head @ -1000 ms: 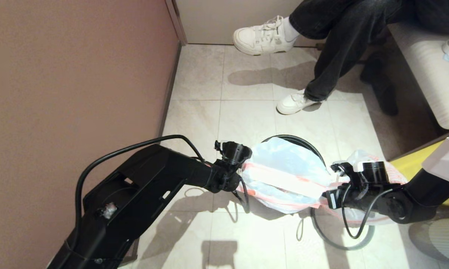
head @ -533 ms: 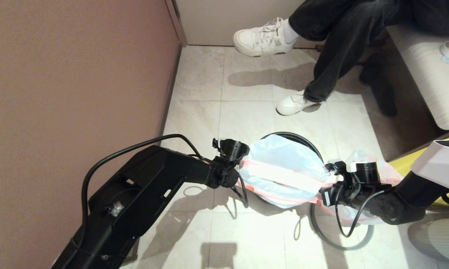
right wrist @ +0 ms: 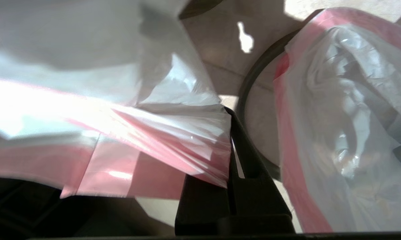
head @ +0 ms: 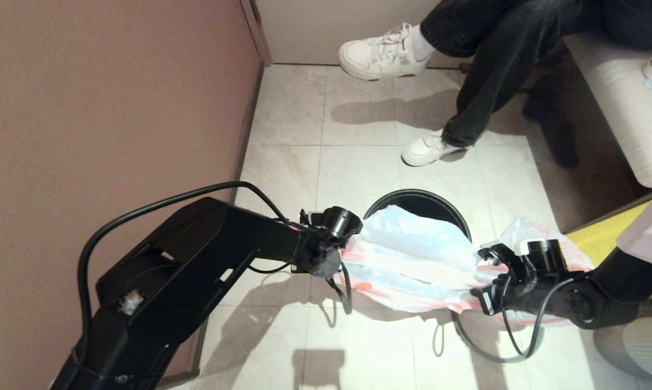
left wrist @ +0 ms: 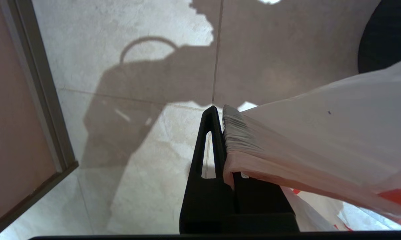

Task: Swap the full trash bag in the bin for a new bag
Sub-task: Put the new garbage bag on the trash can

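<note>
A: What was hidden?

B: The loose hoop (head: 491, 355) on the floor (head: 358, 346) nearest the robot ran partly under the right arm. The fingers could not be made out from the head view. The wrist views showed the left gripper (left wrist: 222, 115) clamped together on one pink edge of the new bag (head: 412, 265), and the right gripper (right wrist: 227, 115) clamped on the opposite edge.

A: Which way did it run?

B: Its long axis lay left to right between the grippers, the film sagging over the near part of the bin (head: 418, 197). The full bag (head: 569, 252) sat beside the bin's right, mostly behind the right arm.

A: Any room?

B: The wall (head: 114, 108) stood close on the left. Beyond the bin were bare tiles, then a seated person's shoes (head: 426, 149).
</note>
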`<state>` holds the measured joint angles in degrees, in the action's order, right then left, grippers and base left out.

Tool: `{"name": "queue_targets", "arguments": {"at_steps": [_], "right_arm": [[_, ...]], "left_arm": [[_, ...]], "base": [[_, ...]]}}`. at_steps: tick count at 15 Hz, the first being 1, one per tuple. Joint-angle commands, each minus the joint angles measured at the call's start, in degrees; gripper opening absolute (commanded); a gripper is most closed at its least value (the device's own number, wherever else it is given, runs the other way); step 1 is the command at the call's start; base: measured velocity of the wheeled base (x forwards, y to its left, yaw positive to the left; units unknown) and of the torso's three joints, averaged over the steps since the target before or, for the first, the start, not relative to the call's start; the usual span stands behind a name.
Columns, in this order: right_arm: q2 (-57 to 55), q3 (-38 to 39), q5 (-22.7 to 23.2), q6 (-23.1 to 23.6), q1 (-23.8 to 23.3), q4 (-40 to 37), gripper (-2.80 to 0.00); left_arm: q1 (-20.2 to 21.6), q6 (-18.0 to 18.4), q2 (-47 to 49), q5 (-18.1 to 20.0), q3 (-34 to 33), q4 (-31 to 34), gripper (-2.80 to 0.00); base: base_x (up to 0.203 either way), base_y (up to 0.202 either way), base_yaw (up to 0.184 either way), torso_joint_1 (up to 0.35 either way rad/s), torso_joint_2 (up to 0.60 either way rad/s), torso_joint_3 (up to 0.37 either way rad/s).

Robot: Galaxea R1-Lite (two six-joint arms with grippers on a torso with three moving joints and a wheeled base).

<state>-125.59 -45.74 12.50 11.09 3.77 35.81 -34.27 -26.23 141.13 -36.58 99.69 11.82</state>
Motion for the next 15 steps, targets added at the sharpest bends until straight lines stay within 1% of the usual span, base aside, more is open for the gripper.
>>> {"name": "queue_targets", "arguments": {"at_steps": [1,3,7,8,9,10,12,13,15], "right_arm": [[3.83,1.86,2.17,2.14,-0.05,-0.03,-2.8],[4.0,3.62,3.98,6.72,-0.31,-0.46,-2.8],[1.78,3.2,4.28,6.93,-0.8,-0.3,-2.8],[0.31,2.8,4.03,6.85,-0.79,-0.03,-2.8],[-0.89,1.72,3.89,6.55,-0.82,0.23,-2.8],[-1.36,1.1,3.68,5.52,-0.89,0.31,-2.8],[-1.67,-1.28,3.26,-1.19,-0.93,0.7,-2.8],[-1.74,-1.99,3.16,-3.2,-0.94,2.38,-2.8],[-1.71,-2.24,3.12,-8.11,-0.87,7.53,-2.8]], "left_arm": [[-1.1,-0.37,-1.94,0.27,-1.59,0.12,-2.8],[-1.66,-0.48,-1.91,0.27,-3.29,0.05,-2.8],[-1.72,-0.45,-3.15,0.36,-3.25,-0.2,-2.8],[-1.47,-0.26,-1.46,0.22,-2.83,-0.37,-2.8],[-0.58,-0.12,1.56,-0.02,-1.07,-0.44,-2.8],[0.58,-0.01,3.42,-0.18,1.88,-0.36,-2.8],[2.1,-0.02,5.31,-0.23,8.4,0.22,-2.8],[2.27,-0.04,5.71,-0.14,10.69,0.56,-2.8],[1.3,-0.06,6.16,0.59,12.02,-1.04,-2.8]], "base": [[0.0,0.0,0.0,0.0,0.0,0.0],[0.0,0.0,0.0,0.0,0.0,0.0],[0.0,0.0,0.0,0.0,0.0,0.0],[0.0,0.0,0.0,0.0,0.0,0.0],[0.0,0.0,0.0,0.0,0.0,0.0],[0.0,0.0,0.0,0.0,0.0,0.0],[0.0,0.0,0.0,0.0,0.0,0.0],[0.0,0.0,0.0,0.0,0.0,0.0],[0.0,0.0,0.0,0.0,0.0,0.0]]}}
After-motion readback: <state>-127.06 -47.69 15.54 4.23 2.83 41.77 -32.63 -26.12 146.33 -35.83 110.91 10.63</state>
